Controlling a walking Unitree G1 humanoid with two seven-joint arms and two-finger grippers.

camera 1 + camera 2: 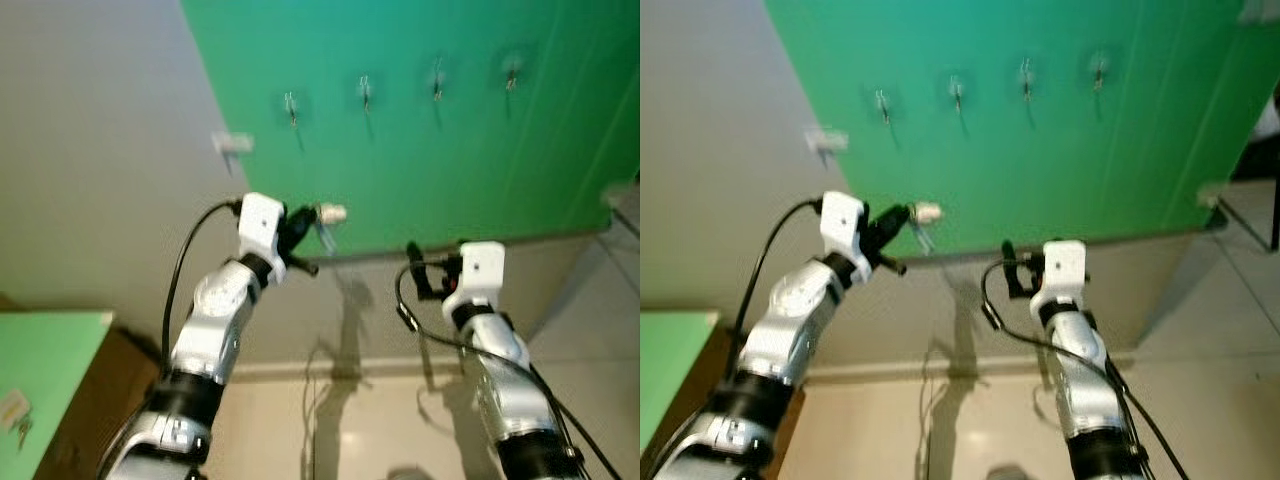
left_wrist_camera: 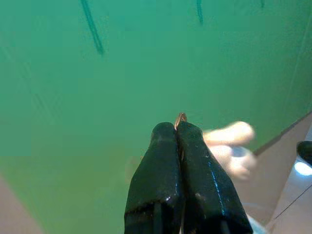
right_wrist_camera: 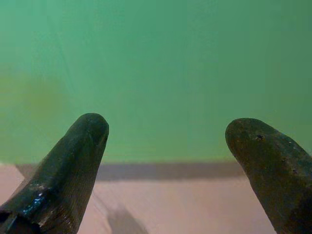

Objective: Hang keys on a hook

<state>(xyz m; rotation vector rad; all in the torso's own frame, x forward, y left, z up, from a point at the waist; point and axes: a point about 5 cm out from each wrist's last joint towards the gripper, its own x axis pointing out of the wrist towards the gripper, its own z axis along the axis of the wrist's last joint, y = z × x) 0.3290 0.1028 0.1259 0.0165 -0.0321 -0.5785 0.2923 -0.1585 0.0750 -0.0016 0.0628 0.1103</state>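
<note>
A row of several small metal hooks (image 1: 365, 92) sticks out of the green wall panel (image 1: 450, 160). My left gripper (image 1: 300, 224) is raised below and to the left of the hooks, a stretch away from the wall. It is shut on a set of keys (image 1: 328, 215) with a pale tag; a bit of metal (image 2: 180, 117) pokes out between the closed fingers (image 2: 195, 161), and the blurred tag (image 2: 229, 146) hangs beside them. My right gripper (image 1: 416, 268) is held lower, facing the panel's bottom edge. Its fingers (image 3: 85, 146) are open and hold nothing.
A grey wall with a small white fitting (image 1: 232, 143) lies left of the panel. A green-topped table (image 1: 50, 350) stands at lower left with another small set of keys (image 1: 20, 428) on it. Pale tiled floor (image 1: 350, 430) stretches below the arms.
</note>
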